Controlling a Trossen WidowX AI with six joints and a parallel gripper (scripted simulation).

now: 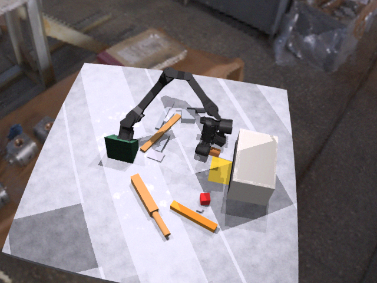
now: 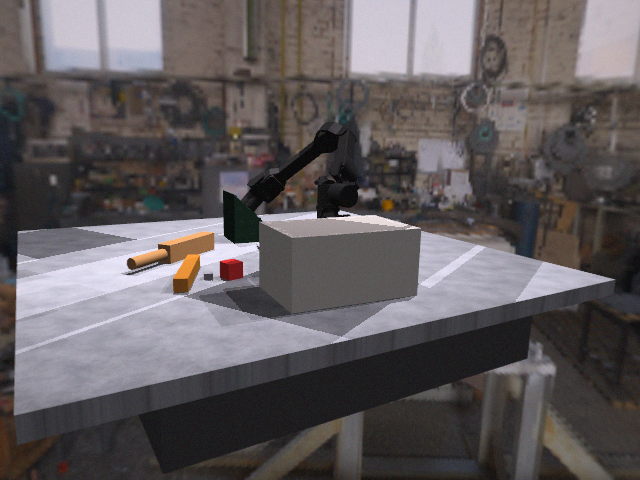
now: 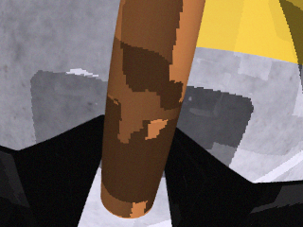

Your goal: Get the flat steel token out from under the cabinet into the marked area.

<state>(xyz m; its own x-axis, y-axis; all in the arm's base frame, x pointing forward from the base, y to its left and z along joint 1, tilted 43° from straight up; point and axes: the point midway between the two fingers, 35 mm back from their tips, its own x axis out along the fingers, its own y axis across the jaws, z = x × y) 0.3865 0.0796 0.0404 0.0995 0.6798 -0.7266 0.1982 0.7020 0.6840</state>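
Note:
The pale cabinet (image 1: 255,161) (image 2: 356,268) stands at the right of the table in the top view. The yellow marked area (image 1: 219,175) (image 3: 246,28) lies along its front, and no token shows on its visible part. The token and the vent slots cannot be seen. My gripper (image 1: 207,150) (image 3: 136,128) is shut on an orange-brown round rod (image 1: 214,151) (image 3: 149,61), low beside the marked area's far edge in the top view. The rod runs up out of the wrist view; its far end is hidden there. The cabinet hides the fingers in the exterior view.
A red cube (image 1: 204,198) (image 2: 231,269), a small grey piece (image 1: 199,210), an orange bar (image 1: 193,216) and an orange paddle (image 1: 144,194) lie nearer the top camera. A long orange strip (image 1: 161,132), a grey block (image 1: 187,116) and a pale plate (image 1: 156,157) lie near the arm's green base (image 1: 121,149).

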